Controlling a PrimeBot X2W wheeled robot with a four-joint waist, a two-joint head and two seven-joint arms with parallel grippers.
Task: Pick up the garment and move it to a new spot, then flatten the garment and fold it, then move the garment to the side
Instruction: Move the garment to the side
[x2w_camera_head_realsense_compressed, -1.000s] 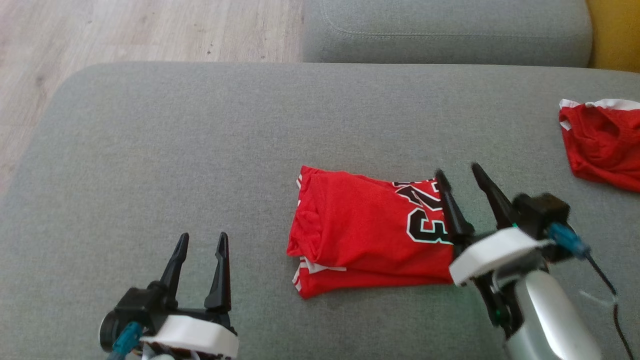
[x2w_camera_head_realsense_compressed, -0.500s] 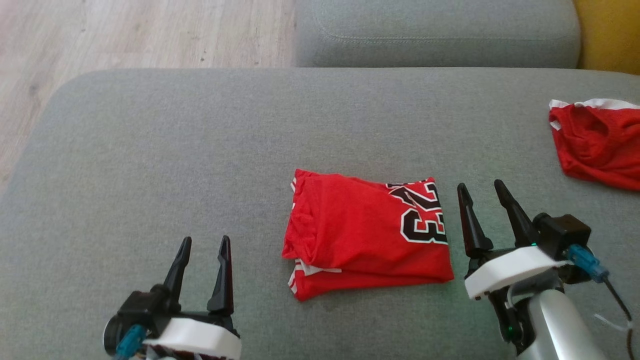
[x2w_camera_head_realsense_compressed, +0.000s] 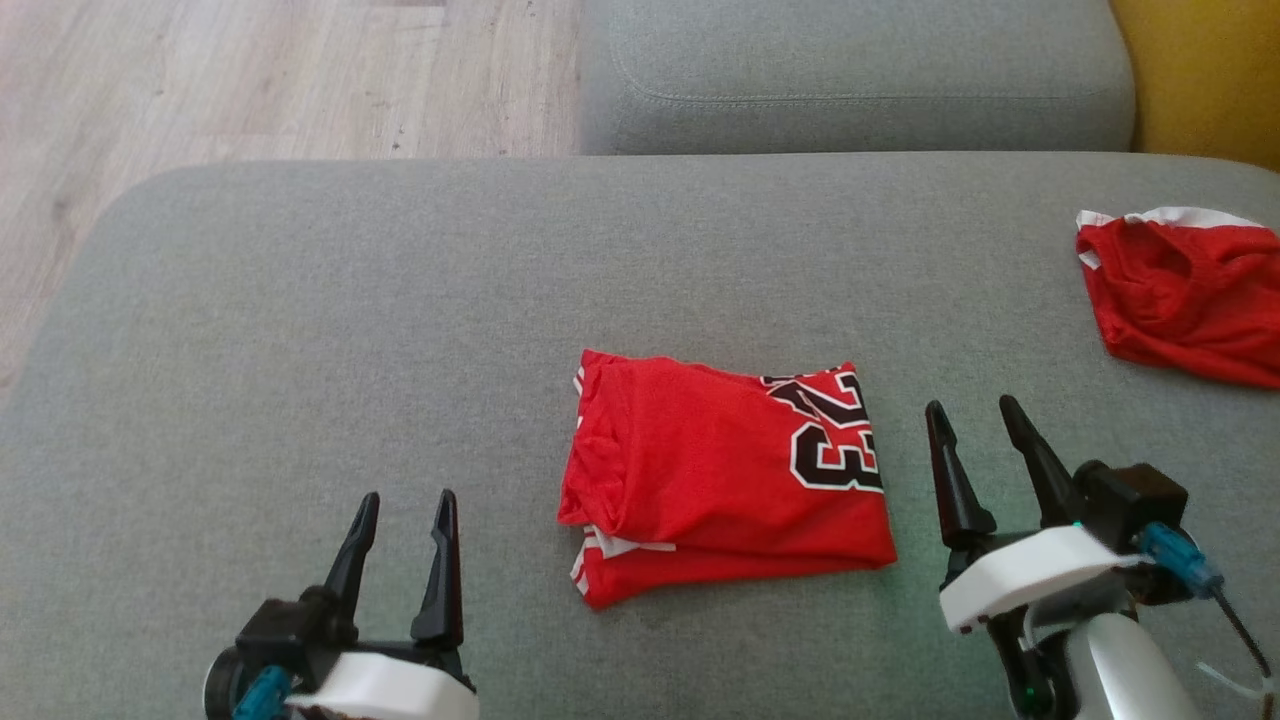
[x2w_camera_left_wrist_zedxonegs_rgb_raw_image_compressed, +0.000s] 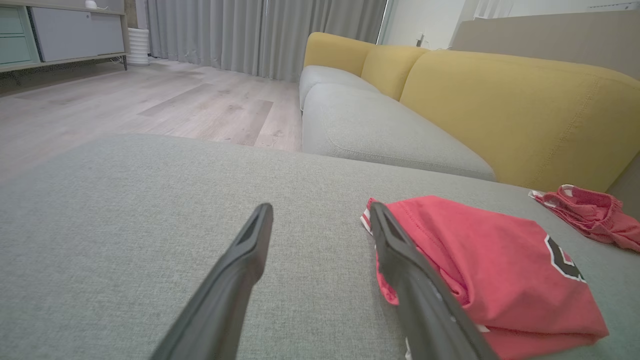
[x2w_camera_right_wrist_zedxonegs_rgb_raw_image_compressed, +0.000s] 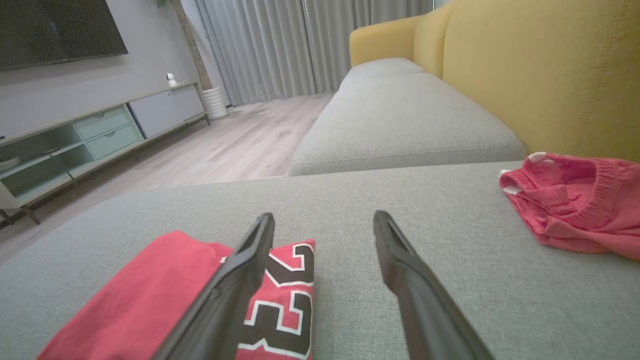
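1. The garment (x2w_camera_head_realsense_compressed: 720, 475) is a red jersey with white trim and a black, white-edged "23".
2. It is folded into a compact, roughly rectangular bundle of layers, lying flat.
3. It rests on the grey sofa cushion (x2w_camera_head_realsense_compressed: 400, 300), near its middle, with the number end toward the cushion's right side.

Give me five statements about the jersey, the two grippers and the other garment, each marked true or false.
1. The folded red jersey lies on the grey cushion between the left gripper and the right gripper. True.
2. The right gripper is shut on the jersey. False: it is open, beside the jersey and apart from it.
3. A second red garment lies crumpled at the cushion's far right. True.
4. The left gripper rests on the jersey. False: it is open, off to the jersey's left, holding nothing.
5. The jersey's number print lies at the end nearer the left gripper. False: nearer the right gripper.
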